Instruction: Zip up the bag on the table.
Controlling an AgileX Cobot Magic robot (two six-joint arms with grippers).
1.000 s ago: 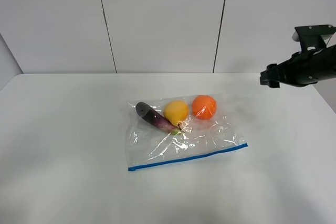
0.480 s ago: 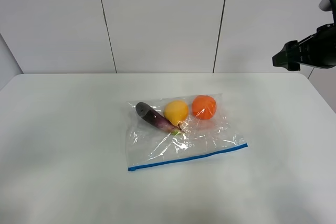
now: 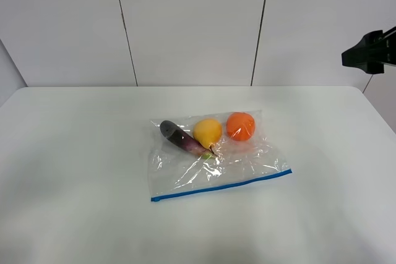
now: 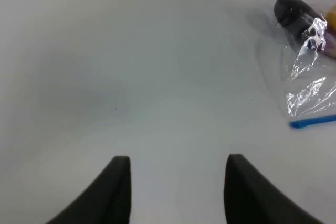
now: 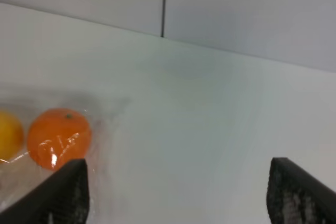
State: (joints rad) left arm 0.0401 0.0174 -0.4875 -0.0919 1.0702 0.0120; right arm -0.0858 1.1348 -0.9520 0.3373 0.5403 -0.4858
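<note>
1. From the high camera I see the bag (image 3: pixel 213 159) lying flat near the middle of the table (image 3: pixel 74 153), its blue zipper strip (image 3: pixel 221 185) along the near edge. Inside, at the far side, sit a purple eggplant (image 3: pixel 179 138), a yellow fruit (image 3: pixel 208 132) and an orange (image 3: pixel 241 125). I judge the film thin, crinkly and slippery — likely to slide or bunch unless one end is pinned. The strip looks the stiffest part, so I would take hold at its ends. Only a dark part of the right arm (image 3: pixel 370 52) shows, high at the far right, well apart from the bag.

2. My left wrist camera shows the left gripper (image 4: pixel 176 192) with fingers spread over bare table; the bag's left corner and the strip's end lie off to one side, untouched.

3. My right wrist camera shows the right gripper (image 5: pixel 178 195) spread wide, holding nothing — the orange lies beyond it. Nothing stands in the way.
</note>
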